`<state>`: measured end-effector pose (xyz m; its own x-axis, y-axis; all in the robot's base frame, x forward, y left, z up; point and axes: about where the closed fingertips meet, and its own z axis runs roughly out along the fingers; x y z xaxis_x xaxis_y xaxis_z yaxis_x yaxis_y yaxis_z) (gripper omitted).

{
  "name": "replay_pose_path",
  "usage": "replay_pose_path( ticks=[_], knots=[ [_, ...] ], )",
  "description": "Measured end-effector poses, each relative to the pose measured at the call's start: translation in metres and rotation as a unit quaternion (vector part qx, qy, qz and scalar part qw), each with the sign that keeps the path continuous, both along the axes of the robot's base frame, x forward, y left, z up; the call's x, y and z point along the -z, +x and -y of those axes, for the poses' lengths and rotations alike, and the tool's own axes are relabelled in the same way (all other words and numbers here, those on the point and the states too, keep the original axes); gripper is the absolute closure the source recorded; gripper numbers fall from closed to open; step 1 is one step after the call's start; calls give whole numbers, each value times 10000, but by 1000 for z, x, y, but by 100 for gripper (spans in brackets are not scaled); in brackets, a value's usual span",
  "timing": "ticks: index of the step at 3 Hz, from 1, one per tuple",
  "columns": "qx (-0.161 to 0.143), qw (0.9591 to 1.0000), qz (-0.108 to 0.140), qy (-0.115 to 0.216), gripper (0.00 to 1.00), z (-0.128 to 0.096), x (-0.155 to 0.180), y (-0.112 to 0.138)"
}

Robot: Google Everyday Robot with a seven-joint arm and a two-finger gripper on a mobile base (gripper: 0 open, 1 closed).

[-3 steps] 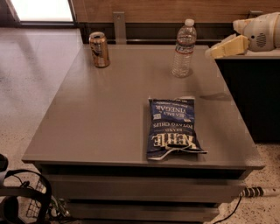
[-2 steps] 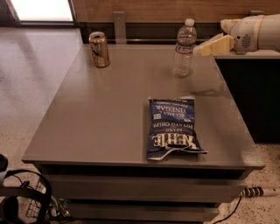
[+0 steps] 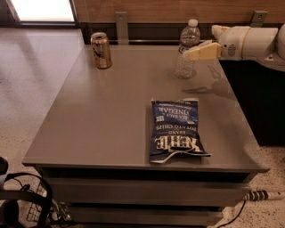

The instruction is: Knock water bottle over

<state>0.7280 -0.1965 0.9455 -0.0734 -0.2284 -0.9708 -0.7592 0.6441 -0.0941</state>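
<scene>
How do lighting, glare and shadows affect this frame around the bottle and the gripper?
Camera view: the bright panel at top left is washed out to white. The grey table is evenly lit with no hard glare. The gripper, against the water bottle on its right side, throws a soft shadow on the table right of the bottle. The Kettle chip bag print stays readable.

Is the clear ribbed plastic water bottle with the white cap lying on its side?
No: the water bottle stands upright on the table, with the gripper close beside its middle.
</scene>
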Motion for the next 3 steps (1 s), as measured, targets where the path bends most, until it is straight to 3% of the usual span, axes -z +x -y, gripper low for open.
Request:
replay_pose_path(
  ticks=[1,2,3],
  knots=[
    [74,9999,23,151,0,-6,13,8],
    [123,9996,31,243,7,-8,20,13],
    [164,9994,41,300,31,-9,26,16]
  ],
)
